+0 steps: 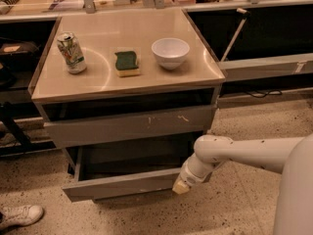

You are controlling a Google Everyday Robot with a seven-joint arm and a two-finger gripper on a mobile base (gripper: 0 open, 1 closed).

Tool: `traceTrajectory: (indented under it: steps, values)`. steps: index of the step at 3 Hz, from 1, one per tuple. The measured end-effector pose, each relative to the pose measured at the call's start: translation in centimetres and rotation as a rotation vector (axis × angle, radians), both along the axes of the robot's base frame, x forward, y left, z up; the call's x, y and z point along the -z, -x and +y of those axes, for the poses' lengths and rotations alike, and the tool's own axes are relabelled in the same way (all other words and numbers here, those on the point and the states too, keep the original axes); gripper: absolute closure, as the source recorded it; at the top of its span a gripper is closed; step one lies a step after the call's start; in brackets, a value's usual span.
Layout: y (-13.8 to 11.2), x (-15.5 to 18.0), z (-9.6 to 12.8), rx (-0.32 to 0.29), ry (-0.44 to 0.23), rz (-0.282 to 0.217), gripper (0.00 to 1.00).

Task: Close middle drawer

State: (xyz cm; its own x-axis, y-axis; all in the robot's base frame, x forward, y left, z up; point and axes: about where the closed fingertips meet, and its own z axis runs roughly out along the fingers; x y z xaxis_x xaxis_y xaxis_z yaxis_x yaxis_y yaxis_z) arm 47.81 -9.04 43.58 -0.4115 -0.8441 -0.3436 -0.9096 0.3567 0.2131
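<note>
Though its grey box body sits partly inside the cabinet, the middle drawer (122, 184), a wide shallow grey wooden drawer with a plain flat front panel, stands pulled out toward the near side, lower than the other drawer. Its front edge juts past everything above it, and its inside is dark. The gripper (180, 186), a pale tip on a white jointed arm (244, 153), sits at the right end of that front panel, against or just beside its near face. Whether it is spread or pressed together cannot be told. The arm reaches in from the right, and the robot's white body fills the near right corner.

Directly above, a grey drawer front with white chipped scratches (129, 126) stands out a little from the cabinet, less far than the middle drawer.

A beige square cabinet top (161, 80) overhangs both drawers. On it, in a row from left to right, stand a dented printed drink can (71, 52), a green-and-yellow sponge (127, 63) and a white round bowl (170, 52), each apart from the next.

Speckled stone floor (146, 214) spreads on the near side of the drawer front. A white sneaker (19, 215) lies at the near left, well apart from the drawer's left corner. To the right, a low grey shelf edge (266, 67) runs beside the cabinet, and a thin pale stick (232, 35) leans above it.
</note>
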Motion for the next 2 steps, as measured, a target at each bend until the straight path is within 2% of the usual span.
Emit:
traceTrajectory:
  steps: [2]
  values:
    - [-1.46, -0.09, 1.11, -0.032, 0.009, -0.017, 1.0]
